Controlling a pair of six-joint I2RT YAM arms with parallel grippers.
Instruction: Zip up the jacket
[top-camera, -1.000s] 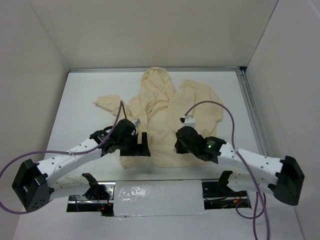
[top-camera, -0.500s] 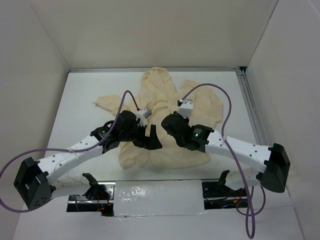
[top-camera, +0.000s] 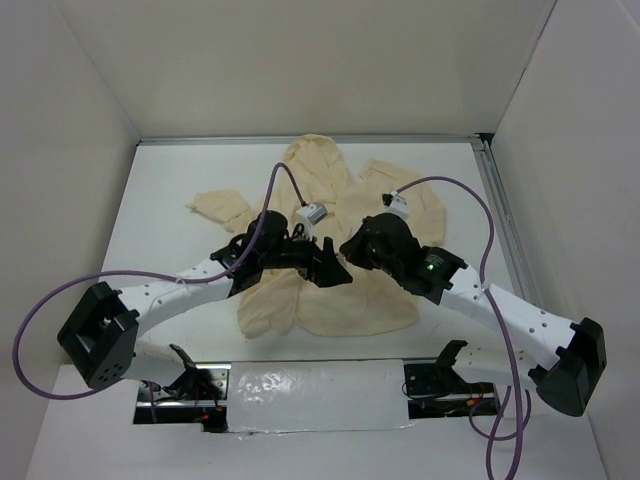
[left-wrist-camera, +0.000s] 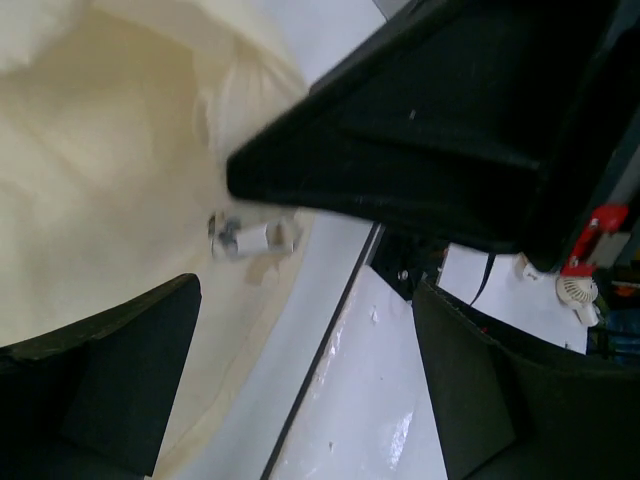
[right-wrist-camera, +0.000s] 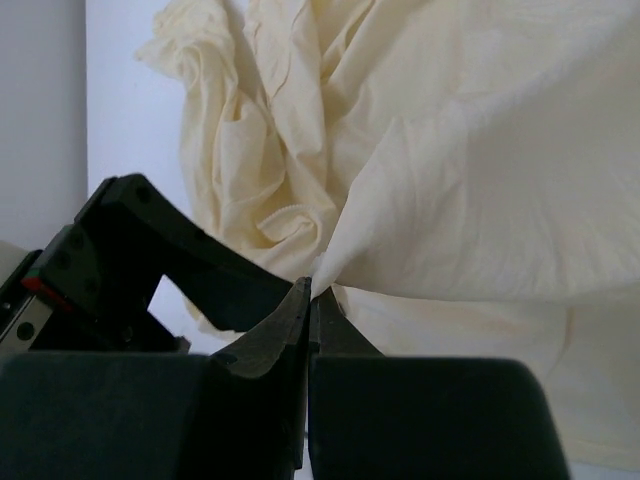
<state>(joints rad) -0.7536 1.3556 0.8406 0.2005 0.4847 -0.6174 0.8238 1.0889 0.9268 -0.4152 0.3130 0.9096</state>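
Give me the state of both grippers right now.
The left gripper is open, holding nothing.
The right gripper is closed, pinching a fold of the jacket.

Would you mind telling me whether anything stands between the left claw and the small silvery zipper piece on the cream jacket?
Nothing lies directly between: the silvery zipper piece on the wrinkled cream fabric jacket shows openly ahead of the open left claw. The black right claw, pinching fabric, crowds it closely.
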